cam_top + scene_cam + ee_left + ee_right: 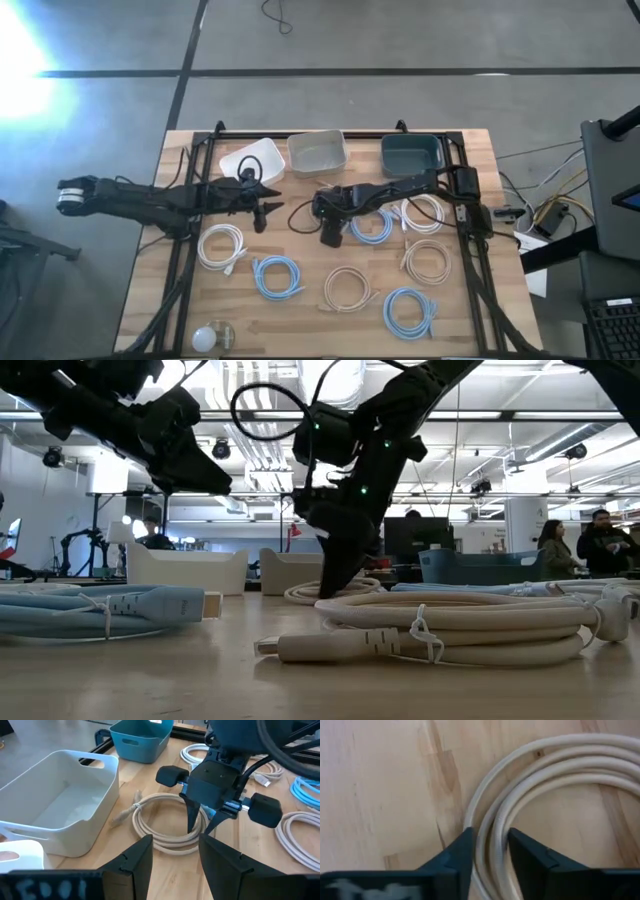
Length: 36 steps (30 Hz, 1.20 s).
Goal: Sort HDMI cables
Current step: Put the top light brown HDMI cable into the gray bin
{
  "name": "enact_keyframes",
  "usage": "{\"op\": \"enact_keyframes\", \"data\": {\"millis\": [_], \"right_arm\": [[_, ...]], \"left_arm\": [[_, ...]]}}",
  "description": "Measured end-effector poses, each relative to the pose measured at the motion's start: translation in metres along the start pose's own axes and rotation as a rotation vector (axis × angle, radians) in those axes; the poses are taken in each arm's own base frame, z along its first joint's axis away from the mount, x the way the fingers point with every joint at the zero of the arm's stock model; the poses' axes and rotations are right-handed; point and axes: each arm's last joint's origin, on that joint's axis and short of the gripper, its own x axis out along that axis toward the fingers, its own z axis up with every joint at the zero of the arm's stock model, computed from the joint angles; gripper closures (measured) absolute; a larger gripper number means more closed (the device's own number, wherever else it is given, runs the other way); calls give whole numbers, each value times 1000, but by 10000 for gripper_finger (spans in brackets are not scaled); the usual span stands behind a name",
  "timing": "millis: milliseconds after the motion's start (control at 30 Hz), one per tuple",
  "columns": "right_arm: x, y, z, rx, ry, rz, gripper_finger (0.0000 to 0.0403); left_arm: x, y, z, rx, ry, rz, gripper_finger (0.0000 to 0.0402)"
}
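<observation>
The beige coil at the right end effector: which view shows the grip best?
The right wrist view: the right end effector straddles strands of the beige coil, one finger on each side. The left wrist view shows the whole coil beneath it. The high view has the arm covering it; the low view shows only its edge.

Three bins are sitting along the wooden table's point(455, 320) far edge: a white plastic bin point(243, 157), a beige bin point(317, 152), a teal bin point(411, 153). People point(556, 548) are standing beyond.

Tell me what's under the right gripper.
A beige coiled cable lies under the right gripper, fingers astride its strands on the wooden table. The coil's far side is hidden.
</observation>
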Motion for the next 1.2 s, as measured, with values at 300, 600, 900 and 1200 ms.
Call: {"op": "enact_keyframes", "data": {"millis": [300, 600, 900, 1200], "right_arm": [[-3, 1, 0, -10, -1, 6, 386], [-52, 8, 15, -73, -143, -10, 388], [-103, -1, 42, -173, -479, -225, 389], [-80, -35, 69, -78, -698, -292, 389]], "left_arm": [[0, 0, 0, 1, 1, 0, 236], [0, 0, 0, 1, 0, 0, 236], [0, 0, 1, 0, -7, 2, 236], [0, 0, 1, 19, -11, 3, 236]]}}
